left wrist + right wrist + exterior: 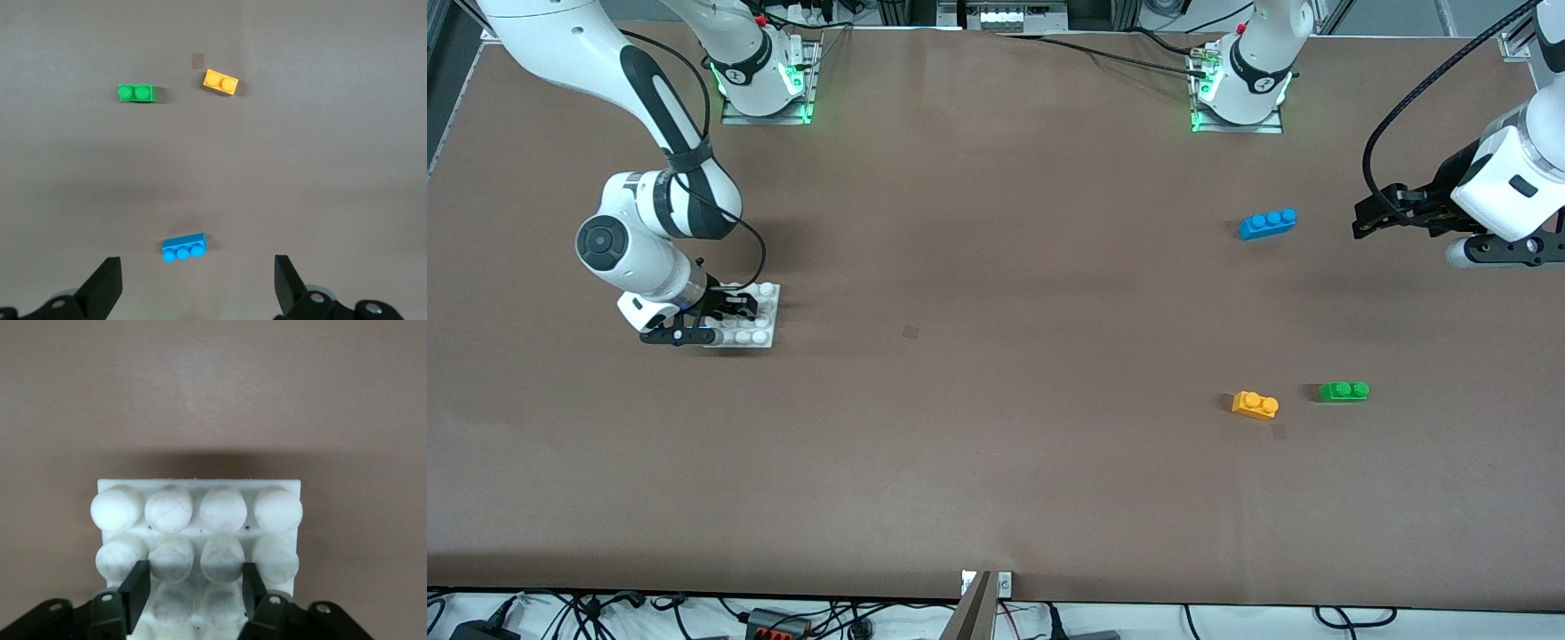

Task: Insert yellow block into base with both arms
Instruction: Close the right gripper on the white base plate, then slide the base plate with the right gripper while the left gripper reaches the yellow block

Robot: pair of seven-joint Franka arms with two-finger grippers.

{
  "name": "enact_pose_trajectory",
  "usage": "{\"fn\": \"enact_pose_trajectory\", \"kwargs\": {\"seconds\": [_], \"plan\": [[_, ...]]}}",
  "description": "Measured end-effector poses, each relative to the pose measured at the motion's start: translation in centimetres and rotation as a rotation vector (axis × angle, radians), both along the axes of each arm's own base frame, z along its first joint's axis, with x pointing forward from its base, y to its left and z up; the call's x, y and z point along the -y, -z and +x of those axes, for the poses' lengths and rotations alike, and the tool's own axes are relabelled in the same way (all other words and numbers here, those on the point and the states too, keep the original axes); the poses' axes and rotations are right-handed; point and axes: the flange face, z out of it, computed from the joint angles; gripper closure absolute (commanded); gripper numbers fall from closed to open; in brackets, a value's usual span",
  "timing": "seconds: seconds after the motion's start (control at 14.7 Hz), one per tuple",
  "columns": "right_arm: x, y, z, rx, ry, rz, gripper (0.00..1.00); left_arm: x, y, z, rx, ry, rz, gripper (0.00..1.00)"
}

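Observation:
The yellow block (1255,405) lies on the table toward the left arm's end, nearer the front camera; it also shows in the left wrist view (221,82). The white studded base (763,307) lies flat toward the right arm's end. My right gripper (734,308) is down on the base, its fingers part open astride the two middle stud columns (193,587), with the base's edge (200,485) ahead of it. My left gripper (1371,218) hangs open and empty above the table beside the blue brick, its fingers wide apart (197,283).
A blue three-stud brick (1267,223) (183,247) lies near the left gripper. A green two-stud brick (1344,391) (137,93) lies beside the yellow block. Small tape marks (910,332) sit on the brown table.

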Motion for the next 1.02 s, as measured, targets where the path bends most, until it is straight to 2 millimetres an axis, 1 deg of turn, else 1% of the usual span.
{"fn": "enact_pose_trajectory", "kwargs": {"seconds": [0.14, 0.2, 0.54, 0.68, 0.75, 0.82, 0.89, 1.02], "plan": [[-1.8, 0.0, -0.1, 0.0, 0.011, -0.002, 0.41, 0.0, 0.0, 0.0, 0.0, 0.0, 0.0, 0.0], [-3.0, 0.0, -0.3, 0.0, 0.016, -0.003, 0.41, 0.0, 0.0, 0.0, 0.0, 0.0, 0.0, 0.0], [-10.6, 0.0, -1.0, 0.006, -0.005, -0.004, 0.41, -0.1, 0.1, 0.0, -0.001, 0.0, 0.0, 0.0], [-14.3, 0.1, -1.4, 0.012, -0.014, -0.003, 0.41, -0.1, 0.6, 0.2, -0.011, 0.003, -0.002, 0.0], [-16.0, 0.1, -1.5, 0.017, 0.001, -0.002, 0.41, 0.1, 1.3, 0.4, -0.024, 0.008, -0.006, 0.0], [-17.6, 0.1, -1.6, 0.021, 0.013, -0.001, 0.41, 0.3, 2.5, 0.8, -0.046, 0.012, -0.021, 0.0], [-19.4, 0.1, -1.6, 0.029, 0.02, 0.003, 0.43, 0.7, 4.1, 1.6, -0.063, 0.012, -0.058, 0.0], [-23.6, 0.0, -1.5, 0.048, 0.028, 0.015, 0.44, 1.8, 7.8, 4.0, -0.048, 0.014, -0.12, 0.0]]}}
